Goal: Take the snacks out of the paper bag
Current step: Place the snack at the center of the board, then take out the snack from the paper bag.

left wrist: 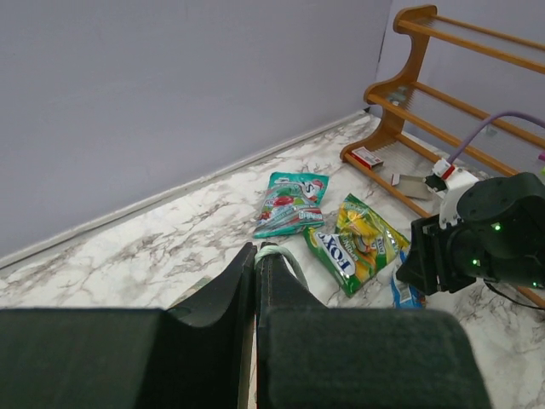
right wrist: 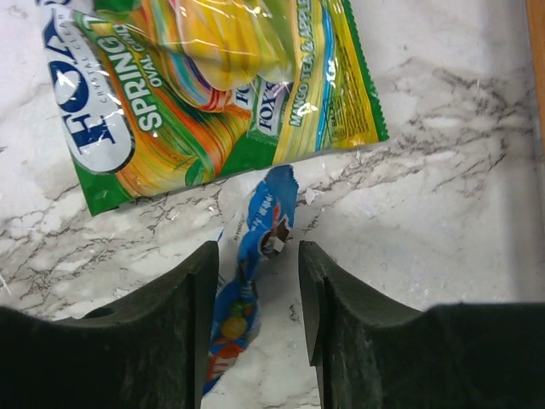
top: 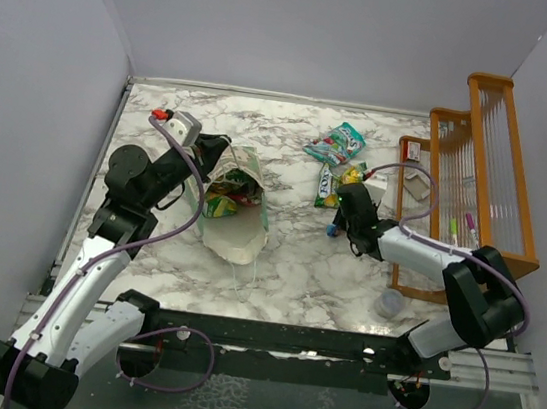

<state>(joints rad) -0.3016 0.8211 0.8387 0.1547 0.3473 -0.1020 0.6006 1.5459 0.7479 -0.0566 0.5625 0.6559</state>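
Nearest the arm bases, the paper bag [top: 236, 243] lies left of centre on the marble table [top: 295, 268], its white inside showing and one thin string handle [top: 244, 273] trailing from the near end. Colourful snacks [top: 226, 198] show inside it, so by my reading the job is only partly done. Above the bag's far rim the left gripper [left wrist: 258, 253] has its fingers pressed together on the other string handle. Right of the bag, the right gripper [right wrist: 255, 251] is spread, one finger on either side of a narrow blue packet [right wrist: 260, 217] that lies flat on the marble, not pinched. Just beyond that, further from the arm bases, lies the green-yellow packet [right wrist: 213, 94], its near edge touching the blue one's tip; the teal packet [top: 337, 144] lies farther back again. The orange rack [top: 480, 171] stands well right of the bag. The thin handle could slip or tear out of the left pinch and let the mouth sag over the snacks. The right arm, reaching in, might snag a handle and drag the light bag.
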